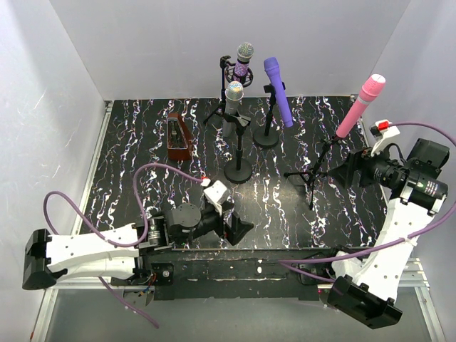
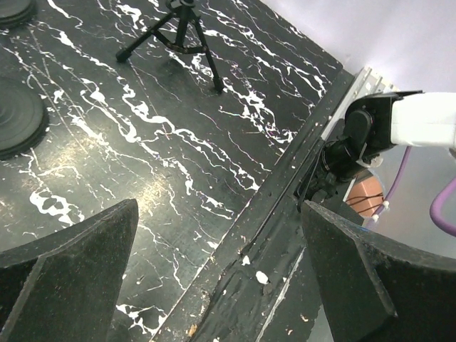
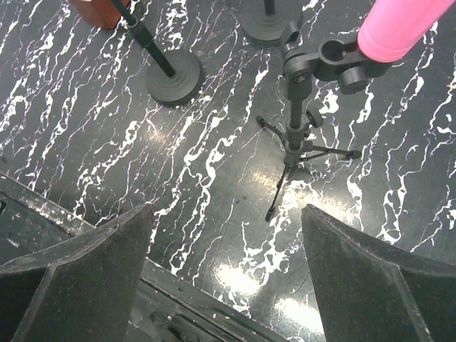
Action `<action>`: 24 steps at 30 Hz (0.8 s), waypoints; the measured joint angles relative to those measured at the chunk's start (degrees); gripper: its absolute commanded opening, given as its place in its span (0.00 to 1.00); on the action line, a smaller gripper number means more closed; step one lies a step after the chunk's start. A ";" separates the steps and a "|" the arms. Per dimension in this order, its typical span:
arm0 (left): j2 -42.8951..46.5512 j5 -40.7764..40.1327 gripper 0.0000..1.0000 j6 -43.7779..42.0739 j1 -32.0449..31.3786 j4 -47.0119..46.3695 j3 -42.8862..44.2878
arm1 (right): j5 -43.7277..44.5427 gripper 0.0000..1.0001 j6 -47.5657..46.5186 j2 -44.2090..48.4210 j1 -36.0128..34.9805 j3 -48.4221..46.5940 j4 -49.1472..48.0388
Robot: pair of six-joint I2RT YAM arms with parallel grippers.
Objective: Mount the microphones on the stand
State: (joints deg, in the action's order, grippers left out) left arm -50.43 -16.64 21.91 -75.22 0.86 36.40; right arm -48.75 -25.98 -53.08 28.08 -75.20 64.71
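Note:
All four microphones sit in stands on the black marbled mat. The glittery purple microphone (image 1: pixel 244 60) with grey mesh head is at the far middle. The silver-grey microphone (image 1: pixel 234 97) stands in front of it on a round-base stand (image 1: pixel 238 169). The violet microphone (image 1: pixel 278 90) is to their right. The pink microphone (image 1: pixel 360 104) is clipped on a tripod stand (image 1: pixel 311 173) at the right; it also shows in the right wrist view (image 3: pixel 397 28). My left gripper (image 1: pixel 242 229) is open and empty near the front edge. My right gripper (image 1: pixel 344 173) is open and empty beside the tripod.
A dark red wedge-shaped box (image 1: pixel 178 137) stands at the back left of the mat. White walls enclose the mat on three sides. The mat's front edge (image 2: pixel 249 235) lies under my left gripper, with the right arm's base (image 2: pixel 399 125) beyond.

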 measured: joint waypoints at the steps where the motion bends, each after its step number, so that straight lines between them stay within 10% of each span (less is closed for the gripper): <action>1: -0.92 0.74 0.98 -0.48 0.02 -0.63 -0.07 | -0.33 0.91 -0.48 0.07 0.00 0.13 0.50; 24: -15.93 12.83 0.98 -13.18 0.02 -17.94 -0.42 | -4.94 0.90 -10.80 4.61 0.04 7.45 9.11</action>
State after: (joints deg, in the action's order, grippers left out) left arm -66.37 -3.81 8.73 -75.20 -17.08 35.99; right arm -53.69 -36.77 -48.47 28.12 -67.75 73.82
